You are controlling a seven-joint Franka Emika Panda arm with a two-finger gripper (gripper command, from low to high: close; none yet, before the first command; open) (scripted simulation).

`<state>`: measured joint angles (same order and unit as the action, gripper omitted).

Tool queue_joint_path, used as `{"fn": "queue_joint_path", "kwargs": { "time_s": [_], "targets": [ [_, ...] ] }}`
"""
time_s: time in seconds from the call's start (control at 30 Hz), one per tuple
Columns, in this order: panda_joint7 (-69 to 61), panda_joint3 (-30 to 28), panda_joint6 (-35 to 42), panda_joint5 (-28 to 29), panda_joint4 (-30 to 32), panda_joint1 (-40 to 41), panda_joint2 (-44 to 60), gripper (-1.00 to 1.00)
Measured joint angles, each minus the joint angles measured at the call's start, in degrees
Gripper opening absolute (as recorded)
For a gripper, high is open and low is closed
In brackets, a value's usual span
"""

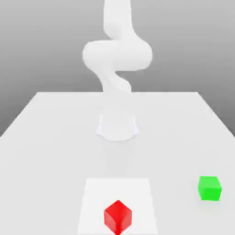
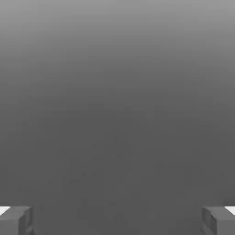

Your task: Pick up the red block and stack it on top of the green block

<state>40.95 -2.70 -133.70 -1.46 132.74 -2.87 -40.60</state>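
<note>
In the exterior view, a wide, pale bench [image 1: 55,151] runs toward a straight far edge, its left and right edges spreading outward on the near side. A flat white square [image 1: 96,197] lies on its near part, slightly brighter than the surface around it. Beyond the far edge stands a plain grey backdrop [image 1: 41,46], lighter high up and darker lower down. The light on the bench is bright and even.
</note>
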Motion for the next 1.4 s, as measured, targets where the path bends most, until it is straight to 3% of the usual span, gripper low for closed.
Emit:
{"fn": "queue_joint_path", "kwargs": {
  "time_s": [0.47,0.67,0.87,1.0,1.03,1.23,1.4],
  "targets": [
    [-28.6,-9.3,-10.4,-9.7,5.3,-10.4,29.8,0.0],
    [-38.2,-9.6,-15.2,-10.3,7.6,-11.4,41.8,0.0],
    [-43.3,-10.1,-21.0,-5.8,9.7,-11.2,52.6,0.0],
    [-46.5,-7.4,-27.4,-9.2,8.6,-9.2,60.9,0.0],
    [-46.9,-6.7,-28.6,-9.8,8.4,-8.6,62.2,-1.0],
    [-47.1,-6.4,-29.0,-10.1,8.3,-8.3,62.9,-1.0],
    [-44.0,-9.2,-22.7,-5.8,9.6,-10.3,55.1,-1.0]
  ]
}}
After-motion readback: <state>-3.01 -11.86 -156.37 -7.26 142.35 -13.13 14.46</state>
